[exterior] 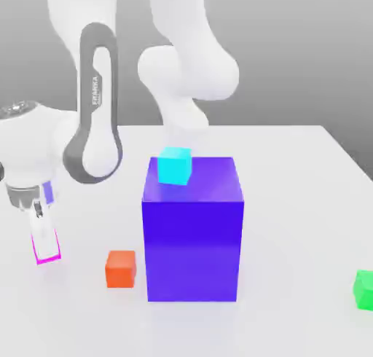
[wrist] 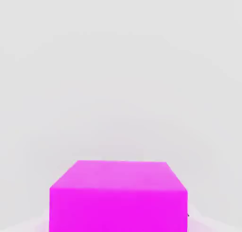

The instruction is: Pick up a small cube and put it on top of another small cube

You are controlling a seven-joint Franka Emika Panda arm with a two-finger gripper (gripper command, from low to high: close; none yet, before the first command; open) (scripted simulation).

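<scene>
White tabletop [exterior: 291, 202] carries your magenta cube [exterior: 45, 259] at the exterior view's left, the gripper [exterior: 44, 240] clamped on it; an orange cube [exterior: 121, 268] sits beside, then the blue block [exterior: 193, 239] topped by a cyan cube [exterior: 175, 165].

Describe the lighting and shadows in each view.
Exterior view: soft, even light; the big blue-violet block has a darker top and brighter front, and shadows on the white table are barely visible. Hand view: the magenta cube looks flat and bright, its top slightly lighter.
</scene>
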